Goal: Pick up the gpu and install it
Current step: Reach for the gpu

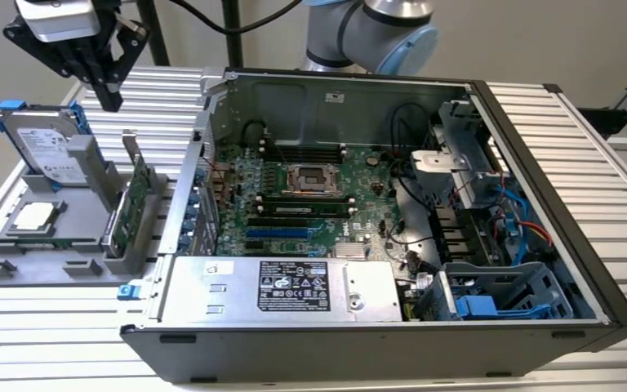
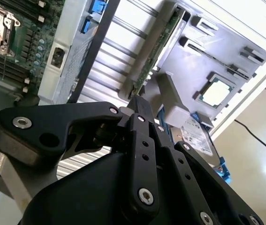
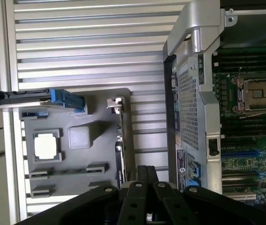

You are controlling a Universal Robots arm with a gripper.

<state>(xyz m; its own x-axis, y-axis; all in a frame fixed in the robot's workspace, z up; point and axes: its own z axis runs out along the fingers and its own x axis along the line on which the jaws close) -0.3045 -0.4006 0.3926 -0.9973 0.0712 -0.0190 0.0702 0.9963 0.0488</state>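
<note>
The gpu (image 1: 137, 204) is a green card standing on its edge in a slot of the grey holder (image 1: 30, 265), just outside the open computer case (image 1: 531, 204). Both wrist views show it edge-on, as a thin strip: gpu (image 3: 120, 140), gpu (image 2: 157, 47). My gripper (image 1: 108, 96) hangs well above the holder, up and toward the exterior view's left of the card. Its black fingers point down, pressed together, with nothing between them. The fingertips (image 3: 147, 171) sit over the card's near end in the first wrist view.
A silver hard drive (image 1: 46, 143) with blue rails stands at the holder's back, and a CPU (image 1: 33, 216) lies flat on the holder. Inside the case are the motherboard (image 1: 303, 200), blue card slots (image 1: 281, 234) and a power supply (image 1: 281, 286). A slatted metal table (image 1: 575, 131) surrounds everything.
</note>
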